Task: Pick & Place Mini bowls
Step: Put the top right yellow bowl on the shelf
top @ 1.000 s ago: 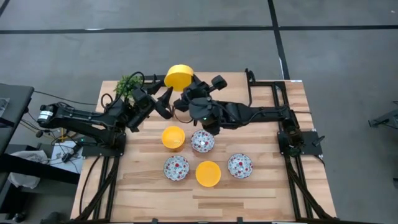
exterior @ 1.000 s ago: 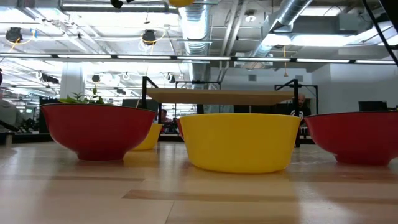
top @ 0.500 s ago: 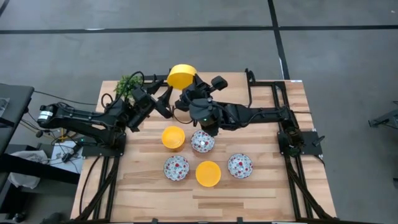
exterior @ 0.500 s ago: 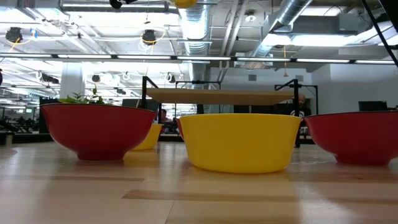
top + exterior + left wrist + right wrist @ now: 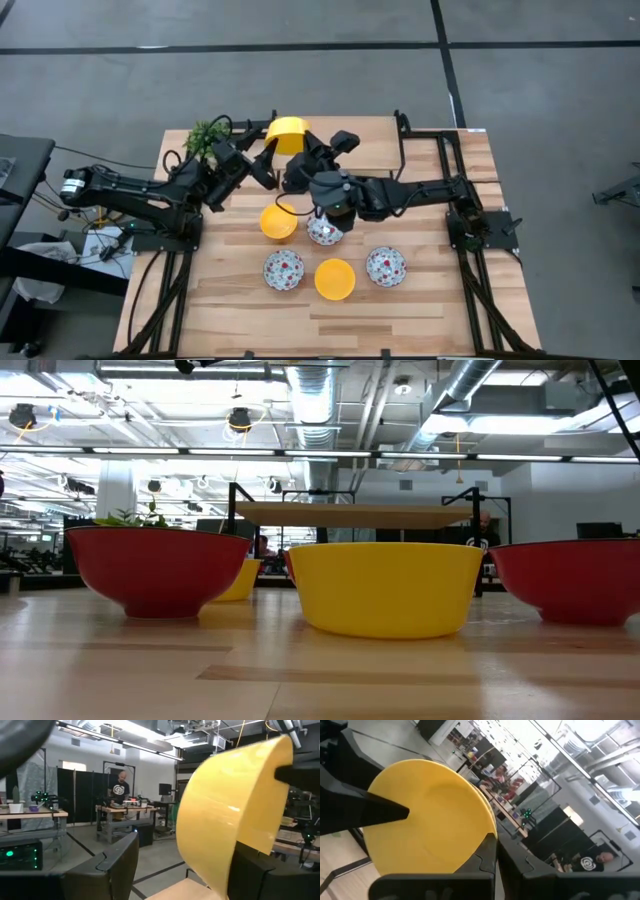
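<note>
Right end effector (image 5: 296, 150) is clamped tight on the rim of a yellow mini bowl (image 5: 287, 133), held in the air over the far middle of the desk (image 5: 430, 300), tipped on its side. Left end effector (image 5: 258, 160) sits just beside it with fingers (image 5: 117, 862) spread wide, the bowl between them; contact can't be judged. Small green plant (image 5: 205, 135) at the far left corner. On the desk: second yellow bowl (image 5: 278, 222) touching or nearly touching a floral bowl (image 5: 325, 230); nearer row has floral bowl (image 5: 283, 270), third yellow bowl (image 5: 334, 279), floral bowl (image 5: 385, 266). A person (image 5: 119, 790) stands in the room behind.
</note>
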`<state>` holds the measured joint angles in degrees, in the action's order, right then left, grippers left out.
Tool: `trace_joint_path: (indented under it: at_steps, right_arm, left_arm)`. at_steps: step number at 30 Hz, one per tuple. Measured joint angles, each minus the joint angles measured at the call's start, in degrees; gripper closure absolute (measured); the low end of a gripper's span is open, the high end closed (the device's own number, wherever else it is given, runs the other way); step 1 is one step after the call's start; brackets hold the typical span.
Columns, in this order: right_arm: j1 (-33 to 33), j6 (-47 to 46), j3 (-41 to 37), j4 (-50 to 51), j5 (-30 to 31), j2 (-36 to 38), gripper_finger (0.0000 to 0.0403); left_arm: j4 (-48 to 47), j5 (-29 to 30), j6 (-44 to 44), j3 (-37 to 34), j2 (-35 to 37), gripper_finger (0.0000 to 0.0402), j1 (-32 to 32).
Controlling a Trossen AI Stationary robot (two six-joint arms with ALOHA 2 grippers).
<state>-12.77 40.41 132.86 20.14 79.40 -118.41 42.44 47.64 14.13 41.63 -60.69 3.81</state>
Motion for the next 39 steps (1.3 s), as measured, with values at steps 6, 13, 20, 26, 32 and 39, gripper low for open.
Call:
trace_joint_path:
  at_steps: [6,13,20,26,32,39]
  right_arm:
    - [-0.27,2.08,0.00,-0.98,-0.16,0.00,0.0403]
    - [-0.45,1.32,0.00,-1.26,-2.90,0.00,0.0403]
    - [-0.77,1.61,-0.07,-0.54,-3.57,-0.07,0.0402]
    - [-0.99,1.61,-0.07,-0.91,-4.36,-0.09,0.0371]
    - [-2.05,1.61,-0.07,-1.40,-4.42,-0.09,0.0299]
    - [-4.69,4.42,0.08,0.31,-3.23,0.22,0.0214]
  left_arm:
    - [-0.05,0.00,-1.36,0.00,0.00,0.0189,-0.02]
    - [-0.20,-0.77,-1.53,0.00,-0.13,0.0310,-0.04]
    - [-0.24,-1.07,-1.85,0.00,-0.13,0.0391,-0.28]
    - [-0.38,-1.58,-3.19,0.00,-0.11,0.0397,-0.97]
    - [-0.64,-2.56,-5.00,0.00,-0.13,0.0398,-2.20]
    - [-3.68,0.69,-5.21,-0.13,-0.20,0.0399,-4.06]
